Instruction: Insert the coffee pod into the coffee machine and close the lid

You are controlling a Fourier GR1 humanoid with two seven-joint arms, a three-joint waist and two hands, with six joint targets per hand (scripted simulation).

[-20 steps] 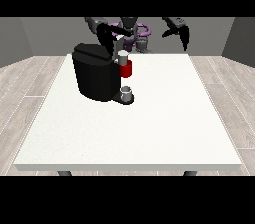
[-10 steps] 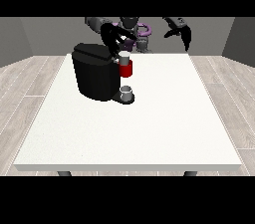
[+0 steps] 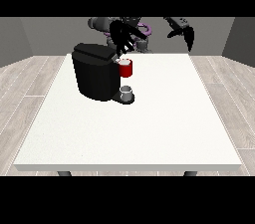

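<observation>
A black coffee machine [image 3: 94, 76] stands on the white table [image 3: 134, 128] at the left of its far half. Its red pod holder [image 3: 126, 68] sticks out at the front, with a small grey cup [image 3: 127, 92] on the base below. The lid [image 3: 93, 52] is still open. The hand at the view's left [image 3: 121, 37] hovers just above and behind the red holder, its fingers spread and pointing down. The hand at the view's right [image 3: 182, 31] hangs in the air over the table's far right edge, away from the machine, fingers drooping. The pod's pale top shows in the red holder.
The robot's torso [image 3: 137, 31] stands behind the table's far edge. Grey walls and a wood floor surround the table.
The hand at the view's left has moved a little to the right. The other hand has barely moved.
</observation>
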